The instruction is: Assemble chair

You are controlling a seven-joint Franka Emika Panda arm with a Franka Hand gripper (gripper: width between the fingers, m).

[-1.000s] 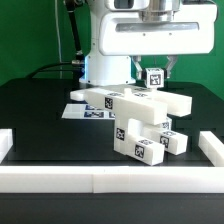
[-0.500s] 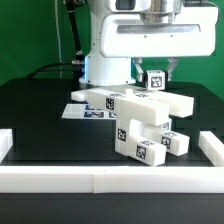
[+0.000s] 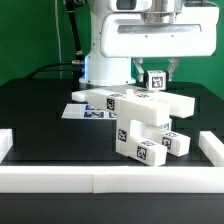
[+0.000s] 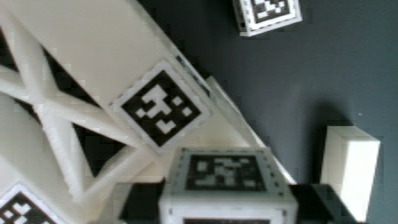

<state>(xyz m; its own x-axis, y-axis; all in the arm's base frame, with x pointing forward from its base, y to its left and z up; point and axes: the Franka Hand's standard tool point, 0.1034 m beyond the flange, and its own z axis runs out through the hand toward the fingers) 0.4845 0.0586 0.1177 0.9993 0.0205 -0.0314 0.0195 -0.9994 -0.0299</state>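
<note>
The gripper [image 3: 155, 70] is about half open, pinching a small tagged block [image 3: 155, 80] held upright. The partly built chair [image 3: 140, 125] lies at its six o'clock, just under the block. Its top bar [image 3: 118, 98] runs roughly nine to three.

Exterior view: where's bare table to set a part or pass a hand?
Free: black tabletop between the white border rail on the exterior view's left and the blocky white chair stack; a strip before the front rail. Crowded: around the stack, under the gripper holding a tagged white block.
</note>
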